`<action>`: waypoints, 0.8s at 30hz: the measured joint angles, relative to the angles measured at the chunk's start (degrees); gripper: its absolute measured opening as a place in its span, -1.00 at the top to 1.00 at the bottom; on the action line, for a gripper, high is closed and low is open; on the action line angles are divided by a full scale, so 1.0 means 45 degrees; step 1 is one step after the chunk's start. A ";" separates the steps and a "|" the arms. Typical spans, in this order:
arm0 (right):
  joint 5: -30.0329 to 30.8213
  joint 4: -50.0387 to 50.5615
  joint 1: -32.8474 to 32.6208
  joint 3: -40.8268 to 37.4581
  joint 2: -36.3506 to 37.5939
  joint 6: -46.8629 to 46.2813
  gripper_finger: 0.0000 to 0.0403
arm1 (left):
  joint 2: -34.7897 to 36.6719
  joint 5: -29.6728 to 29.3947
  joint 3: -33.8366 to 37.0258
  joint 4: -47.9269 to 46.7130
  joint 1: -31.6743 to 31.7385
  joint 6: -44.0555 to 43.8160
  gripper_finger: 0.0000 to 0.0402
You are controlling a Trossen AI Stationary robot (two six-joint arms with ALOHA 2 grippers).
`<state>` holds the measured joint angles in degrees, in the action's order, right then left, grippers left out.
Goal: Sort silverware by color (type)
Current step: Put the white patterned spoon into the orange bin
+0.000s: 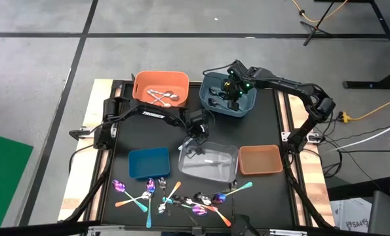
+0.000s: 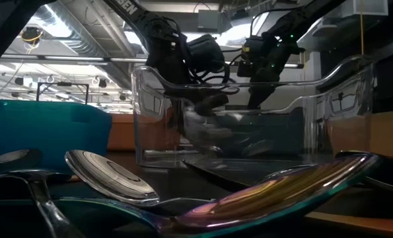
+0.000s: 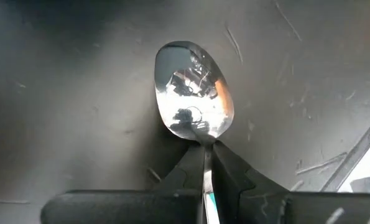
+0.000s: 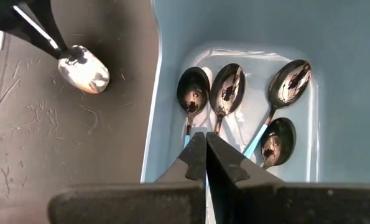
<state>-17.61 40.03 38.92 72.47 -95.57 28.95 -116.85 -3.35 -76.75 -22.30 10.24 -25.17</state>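
My left gripper (image 1: 196, 139) stands over the black mat beside the clear bin's (image 1: 208, 161) far left corner, shut on a silver-bowled spoon (image 3: 194, 87). The right wrist view also shows that spoon (image 4: 83, 70). My right gripper (image 4: 205, 140) is shut and holds nothing. It hangs over the grey-blue bin (image 1: 229, 96), where several teal-handled spoons (image 4: 228, 90) lie on the floor. Plain silver spoons (image 1: 160, 97) lie in the orange bin (image 1: 160, 85). More silverware (image 1: 175, 198) lies scattered along the mat's near edge. My left gripper pinches the spoon's handle just behind the bowl (image 3: 205, 152) between its two fingers. The fingers slant down and lie along the handle. The bowl sticks out past the fingertips, face up, low over the mat. Whether it touches the mat I cannot tell.
A blue bin (image 1: 149, 162) and a brown bin (image 1: 260, 159) flank the clear bin in a row. In the low view an iridescent spoon (image 2: 269, 192) and a silver spoon (image 2: 110, 175) lie close in front of the clear bin (image 2: 249, 112).
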 joint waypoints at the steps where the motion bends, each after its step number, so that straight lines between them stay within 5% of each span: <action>1: 0.0000 -0.0002 0.0000 0.0000 0.0000 -0.0005 1.00 | 0.0075 0.0005 0.0000 0.0018 0.0038 0.0000 0.97; 24: 0.0007 0.0029 -0.0002 0.0000 0.0000 -0.0034 1.00 | 0.4005 -0.0100 -0.0029 -0.1387 0.1205 0.1852 0.99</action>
<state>-17.57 40.16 38.91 72.47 -95.57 28.80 -98.83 -3.80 -76.88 -28.54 15.67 -16.84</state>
